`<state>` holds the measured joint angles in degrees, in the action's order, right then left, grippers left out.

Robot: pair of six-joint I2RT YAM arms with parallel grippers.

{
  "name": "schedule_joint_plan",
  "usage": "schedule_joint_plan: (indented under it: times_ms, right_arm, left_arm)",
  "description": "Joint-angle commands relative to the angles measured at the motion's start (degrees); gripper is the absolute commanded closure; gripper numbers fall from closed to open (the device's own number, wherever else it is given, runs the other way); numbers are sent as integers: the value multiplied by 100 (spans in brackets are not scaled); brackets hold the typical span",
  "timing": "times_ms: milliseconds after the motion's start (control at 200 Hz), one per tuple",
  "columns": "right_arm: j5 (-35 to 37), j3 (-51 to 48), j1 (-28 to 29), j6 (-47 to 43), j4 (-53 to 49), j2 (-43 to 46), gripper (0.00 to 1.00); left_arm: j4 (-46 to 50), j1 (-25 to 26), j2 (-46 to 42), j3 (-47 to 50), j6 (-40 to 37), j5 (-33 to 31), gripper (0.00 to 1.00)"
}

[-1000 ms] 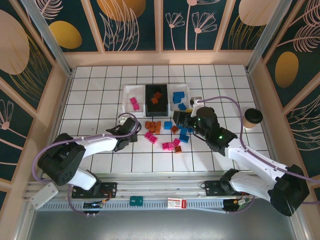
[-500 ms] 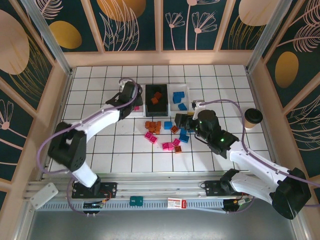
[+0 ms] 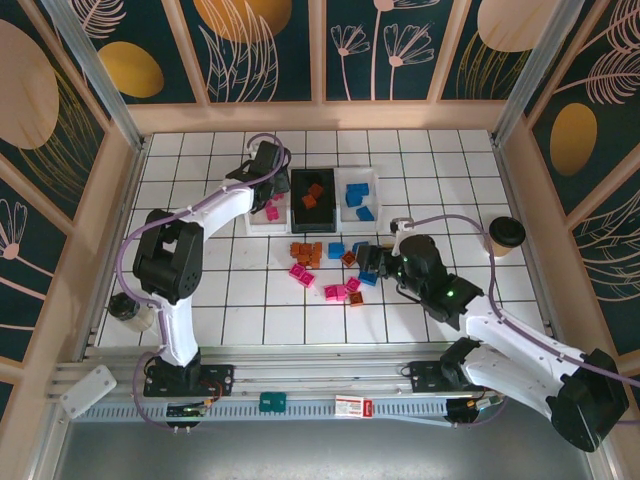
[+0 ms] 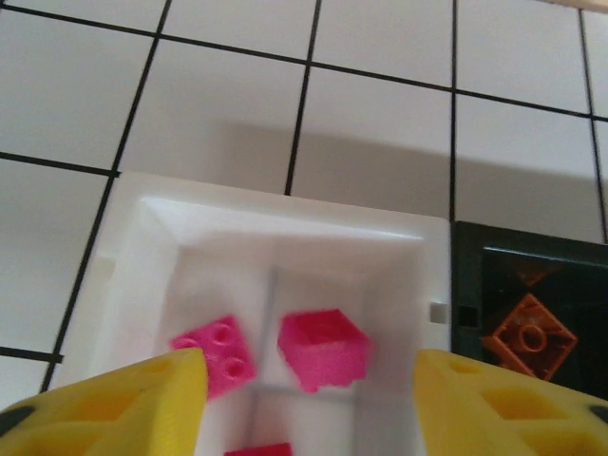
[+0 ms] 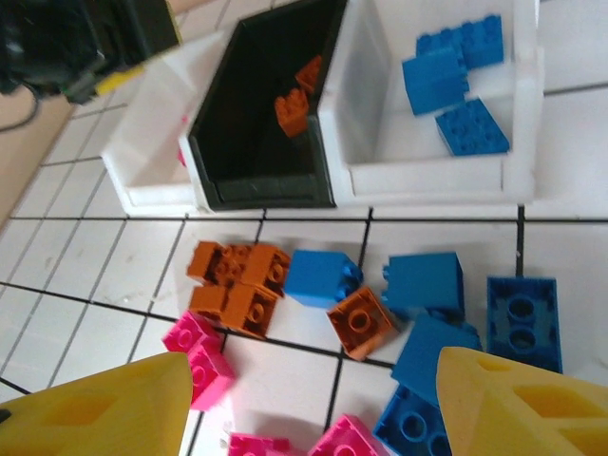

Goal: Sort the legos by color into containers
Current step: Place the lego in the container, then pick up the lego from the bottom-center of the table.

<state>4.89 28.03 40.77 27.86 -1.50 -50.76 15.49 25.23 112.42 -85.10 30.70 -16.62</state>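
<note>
fingers of my left pincer stand spread, nothing pinched between them, over the left white bin. in that bin lie pink bricks: one flat with studs up, one tilted just beside it, a third cut off by the lower frame edge. whether the tilted one rests on the bin floor i cannot tell. touching that bin's right wall is the black bin, with an orange brick inside. from above, the three bins sit in a row toward the far edge of the bench, nearer its middle than either far corner. the right white bin holds blue bricks.

my right pincer is spread too, with nothing in it, hanging over the loose heap near the bench's middle, on the near side of the bins. there orange ones cluster at the left, pink ones lie toward the near edge, blue ones at the right, several touching. a lidded paper cup stands by the right edge of the bench, well apart from the heap.
</note>
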Motion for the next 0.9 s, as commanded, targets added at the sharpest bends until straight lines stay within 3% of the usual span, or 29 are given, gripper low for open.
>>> schedule_joint_plan:
  times_ms: [0, 255, 460, 651, 896]
  right_arm:
    - [49, -186, 49, 190, -69, 107, 30]
    - [-49, -545, 75, 373, 190, -141, 30]
    - [-242, -827, 379, 540, 430, -569, 30]
    - [-174, -1001, 882, 530, 571, -938, 30]
    - [296, -717, 1335, 396, 244, -1479, 31]
  left_arm:
    - [-26, 8, -612, 151, 46, 432, 33]
    - [-846, 326, -2649, 1729, 445, 1288, 1]
    - [-1253, 956, -3903, 3324, 758, 1290, 1]
    - [-1279, 992, -4633, 4422, 1069, 1251, 1]
    - [-1112, 992, -5067, 4909, 1105, 992, 1]
